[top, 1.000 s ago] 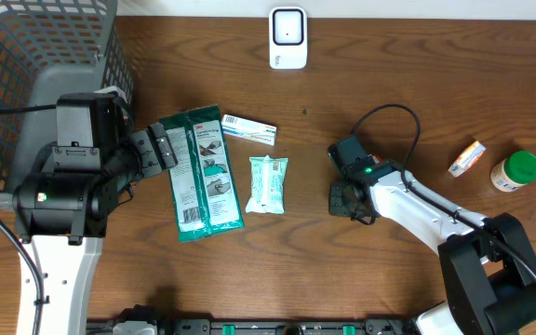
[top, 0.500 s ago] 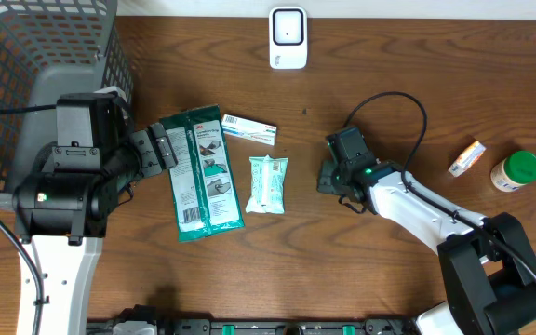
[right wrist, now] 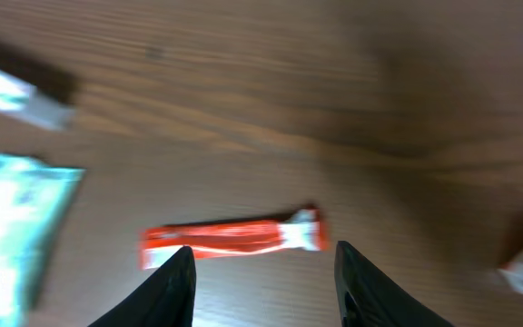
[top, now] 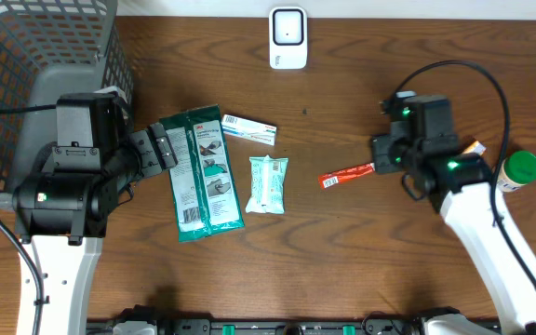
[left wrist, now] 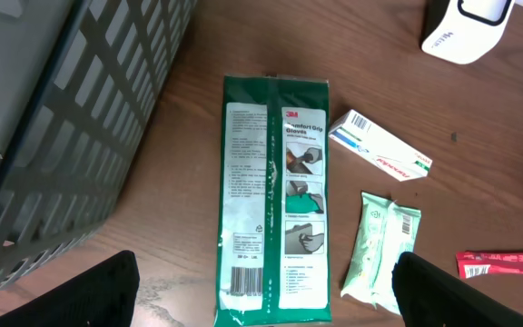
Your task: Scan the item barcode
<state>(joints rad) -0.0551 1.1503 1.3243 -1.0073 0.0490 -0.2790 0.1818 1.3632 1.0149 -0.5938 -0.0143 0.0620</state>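
1. Overhead: the red sachet [top: 347, 175] lies flat on the wooden table [top: 361, 270], well to the right of the green glove pack [top: 198, 172], with the pale green wipes pack [top: 268, 183] between them. The right gripper [top: 381, 154] hangs just past the sachet's far end, on the side away from the glove pack. Whether it touches the sachet cannot be told from here. The left gripper [top: 161, 149] sits at the glove pack's opposite edge. A white barcoded box [top: 248, 128] lies just beyond the glove pack's upper right corner. The white scanner [top: 288, 37] stands further up and right of it, apart from the sachet.

2. Left wrist: the left gripper [left wrist: 266, 272] has its two fingers [left wrist: 89, 291] spread wide with nothing clamped, and the glove pack [left wrist: 275, 200] lies on the table between them. The sachet [left wrist: 507, 263] shows only at the frame's right edge, beyond the wipes pack [left wrist: 379, 250] from the glove pack. The grey basket [left wrist: 62, 118] stands on the glove pack's other side.

3. Right wrist: this view is blurred. The right gripper [right wrist: 261, 263] has its fingers [right wrist: 175, 291] parted and holds nothing. The sachet [right wrist: 234, 241] lies crosswise on the wood just ahead of the fingertips, free of both. The glove pack is out of frame.
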